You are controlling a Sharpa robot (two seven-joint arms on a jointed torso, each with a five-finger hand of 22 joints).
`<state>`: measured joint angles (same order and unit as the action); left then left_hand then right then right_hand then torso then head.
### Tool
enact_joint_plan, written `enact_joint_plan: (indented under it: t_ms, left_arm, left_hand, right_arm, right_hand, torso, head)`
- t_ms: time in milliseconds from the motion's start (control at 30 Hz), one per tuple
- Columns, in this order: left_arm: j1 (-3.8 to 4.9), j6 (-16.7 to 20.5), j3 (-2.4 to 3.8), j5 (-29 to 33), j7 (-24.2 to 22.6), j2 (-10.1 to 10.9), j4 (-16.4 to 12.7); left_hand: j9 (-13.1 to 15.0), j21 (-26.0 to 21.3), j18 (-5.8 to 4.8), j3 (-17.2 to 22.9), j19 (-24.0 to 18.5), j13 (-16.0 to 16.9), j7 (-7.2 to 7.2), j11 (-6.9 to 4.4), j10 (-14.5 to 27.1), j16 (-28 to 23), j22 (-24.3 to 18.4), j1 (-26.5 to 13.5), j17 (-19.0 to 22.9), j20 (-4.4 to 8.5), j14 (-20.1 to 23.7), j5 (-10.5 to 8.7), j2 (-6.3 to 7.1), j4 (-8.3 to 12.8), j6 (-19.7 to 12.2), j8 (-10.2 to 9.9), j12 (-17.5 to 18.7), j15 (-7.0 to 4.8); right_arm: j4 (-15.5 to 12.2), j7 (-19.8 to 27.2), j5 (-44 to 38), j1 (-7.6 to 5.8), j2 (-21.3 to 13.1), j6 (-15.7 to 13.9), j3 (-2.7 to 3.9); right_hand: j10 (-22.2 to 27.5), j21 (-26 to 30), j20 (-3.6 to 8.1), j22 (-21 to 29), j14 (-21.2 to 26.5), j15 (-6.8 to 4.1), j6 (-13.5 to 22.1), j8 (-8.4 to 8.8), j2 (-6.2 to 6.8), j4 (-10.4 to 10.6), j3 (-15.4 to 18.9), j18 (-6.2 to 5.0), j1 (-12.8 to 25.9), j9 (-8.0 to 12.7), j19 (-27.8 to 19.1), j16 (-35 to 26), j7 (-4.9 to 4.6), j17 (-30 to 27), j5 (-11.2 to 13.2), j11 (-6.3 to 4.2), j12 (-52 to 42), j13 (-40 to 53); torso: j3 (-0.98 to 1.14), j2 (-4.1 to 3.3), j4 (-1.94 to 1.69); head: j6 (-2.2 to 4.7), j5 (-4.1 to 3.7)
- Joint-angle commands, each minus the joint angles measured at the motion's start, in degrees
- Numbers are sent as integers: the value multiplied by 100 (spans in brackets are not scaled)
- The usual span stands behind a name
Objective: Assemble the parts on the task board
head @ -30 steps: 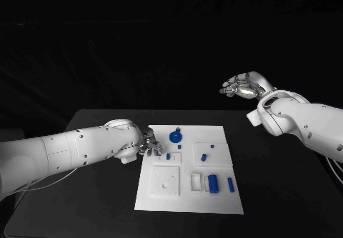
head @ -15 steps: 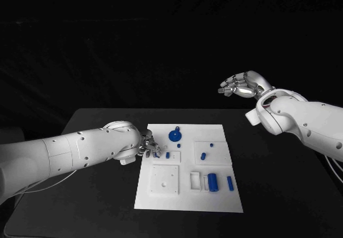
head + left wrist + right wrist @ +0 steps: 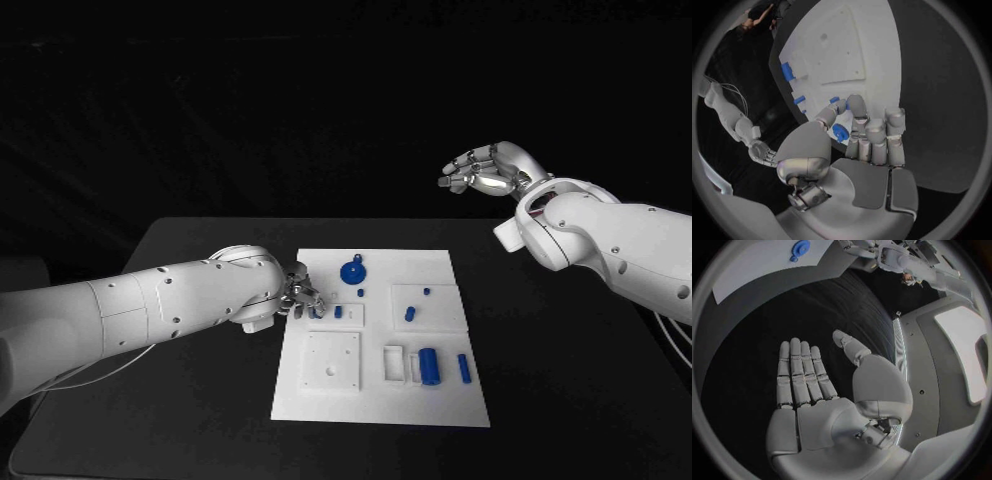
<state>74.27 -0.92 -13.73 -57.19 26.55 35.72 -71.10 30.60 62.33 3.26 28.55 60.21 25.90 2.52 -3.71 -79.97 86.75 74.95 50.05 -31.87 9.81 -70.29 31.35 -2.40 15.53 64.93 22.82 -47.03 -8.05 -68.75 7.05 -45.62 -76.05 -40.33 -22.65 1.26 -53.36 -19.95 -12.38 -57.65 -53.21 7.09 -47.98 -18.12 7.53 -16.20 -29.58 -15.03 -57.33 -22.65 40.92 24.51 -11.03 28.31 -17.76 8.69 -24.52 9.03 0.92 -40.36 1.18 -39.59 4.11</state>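
The white task board (image 3: 433, 405) lies in the middle of the black table. My left hand (image 3: 296, 296) hovers at the board's left edge, and its fingertips pinch a small blue part (image 3: 315, 312). In the left wrist view that part (image 3: 840, 132) sits between the thumb and the curled fingers of the left hand (image 3: 864, 150), over the board (image 3: 848, 50). My right hand (image 3: 483, 172) is raised high beyond the board's far right corner. In the right wrist view the right hand (image 3: 811, 390) is flat, its fingers straight and holding nothing.
A blue disc (image 3: 353, 273) stands near the board's far edge, close to my left hand. A short blue peg (image 3: 410, 315), a thick blue cylinder (image 3: 428, 367) and a slim blue bar (image 3: 464, 370) lie further right. A white square plate (image 3: 332, 365) sits near the front left.
My left hand has shifted slightly towards the near side along the board's left edge, with the small blue part at its fingertips. The right hand has barely moved.
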Motion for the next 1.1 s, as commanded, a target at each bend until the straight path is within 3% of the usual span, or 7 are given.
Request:
enact_joint_plan:
  t_ms: [33, 1100]
  left_arm:
    - [-8, -57, 6, -28, -104, -25, 2]
    - [-13, -42, 7, -216, -181, -74, 76]
  left_hand:
    - [1091, 26, 144, 172, -14, 8, -210, -204, -174, 16, 99, -21, -8, 592, -316, 15, -57, 87, 254, 41, -31, -380]
    - [1108, 32, 148, 188, -24, 11, -209, -203, -163, 14, 98, -24, -11, 591, -313, -1, -58, 91, 257, 22, -42, -379]
  right_arm:
    - [-9, 60, 6, -2, 2, 98, 3]
    - [-33, 65, -3, -2, -11, 112, 3]
  right_hand:
    - [-46, 18, -35, 8, -38, 18, 45, -30, -35, 0, 32, 55, -28, 7, 2, -27, -1, -10, 32, -10, 30, -19]
    - [-110, 25, -52, 14, -89, 9, 28, -38, -53, -5, 47, 26, -50, 16, 32, -57, 6, -17, 28, -15, 60, -97]
  torso:
    - [1, 1, 3]
    - [2, 1, 3]
  head:
    - [0, -1]
    - [31, -10]
